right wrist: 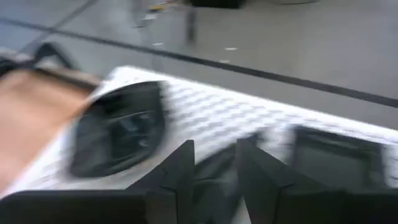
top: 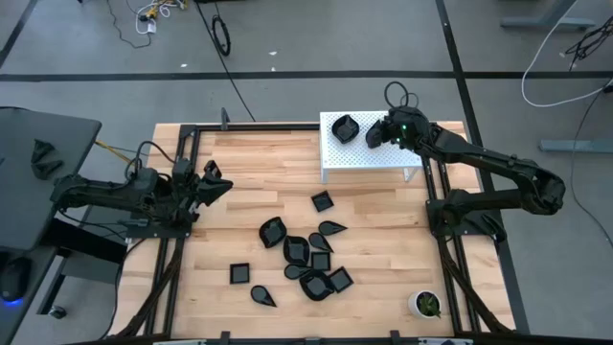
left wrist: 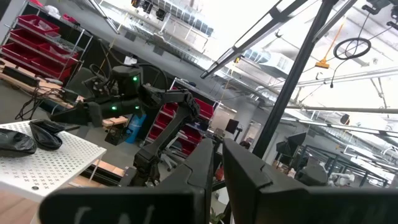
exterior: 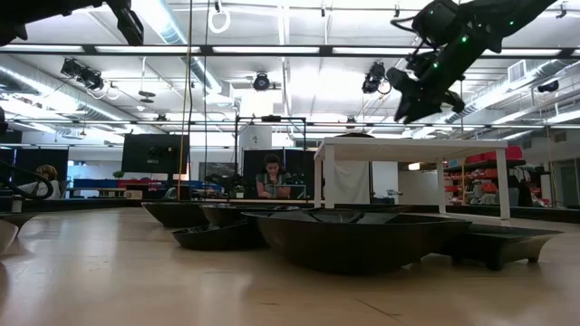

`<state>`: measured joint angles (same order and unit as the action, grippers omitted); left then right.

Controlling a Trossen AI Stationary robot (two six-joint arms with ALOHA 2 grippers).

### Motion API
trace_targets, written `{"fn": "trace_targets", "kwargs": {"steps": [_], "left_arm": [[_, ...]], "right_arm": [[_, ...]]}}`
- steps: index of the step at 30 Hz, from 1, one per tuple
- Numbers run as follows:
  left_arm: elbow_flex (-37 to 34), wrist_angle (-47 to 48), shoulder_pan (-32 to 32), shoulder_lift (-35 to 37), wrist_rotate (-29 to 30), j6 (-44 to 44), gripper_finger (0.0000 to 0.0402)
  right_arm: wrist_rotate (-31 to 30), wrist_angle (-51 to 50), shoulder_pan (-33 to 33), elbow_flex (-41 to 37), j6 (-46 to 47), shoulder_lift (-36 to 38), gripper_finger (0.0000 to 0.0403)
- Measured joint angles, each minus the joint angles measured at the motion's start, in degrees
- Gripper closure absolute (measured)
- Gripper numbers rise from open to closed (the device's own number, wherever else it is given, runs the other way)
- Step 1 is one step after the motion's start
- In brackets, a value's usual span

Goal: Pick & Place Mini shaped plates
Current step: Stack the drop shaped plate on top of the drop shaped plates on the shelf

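Observation:
Several glossy black mini plates lie on their bases, scattered on the wooden table, and loom close in the low view. More plates sit on a white perforated stand at the far edge. My right gripper hovers above that stand, its fingers a little apart. In its blurred wrist view a plate lies to one side, a squarish one to the other, and a dark shape shows below the gap. My left gripper waits shut at the table's left edge.
A small white cup with green contents stands near the table's near right corner. Black frame rails run along both sides of the table. Bare wood lies between the stand and the plate cluster. People sit in the room beyond.

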<state>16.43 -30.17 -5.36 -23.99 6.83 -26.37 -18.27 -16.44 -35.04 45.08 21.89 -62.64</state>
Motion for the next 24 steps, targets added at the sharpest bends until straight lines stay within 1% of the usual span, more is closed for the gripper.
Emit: {"fn": "trace_targets", "kwargs": {"steps": [3,5,11,18,22,24], "left_arm": [[0.01,0.02,0.00,0.00,-0.01,0.00,0.0360],[0.02,0.00,0.00,0.00,-0.02,0.00,0.0360],[0.00,0.00,0.00,-0.01,0.00,0.00,0.0360],[0.00,0.01,0.00,-0.02,-0.01,0.00,0.0360],[0.01,0.00,0.00,0.00,-0.02,0.00,0.0360],[0.02,0.02,0.01,-0.01,-0.02,0.00,0.0360]], "right_arm": [[4.32,-1.08,2.23,0.00,0.11,0.01,0.0284],[4.72,-3.23,3.55,0.00,1.31,0.01,0.0293],[-2.46,-9.87,4.76,0.00,4.85,-0.03,0.0337],[-3.06,-9.01,4.80,0.00,5.05,-2.15,0.0383],[-6.30,-8.69,4.76,0.00,5.69,-4.20,0.0398],[-6.82,-8.17,4.76,-0.01,6.02,-4.84,0.0400]]}}
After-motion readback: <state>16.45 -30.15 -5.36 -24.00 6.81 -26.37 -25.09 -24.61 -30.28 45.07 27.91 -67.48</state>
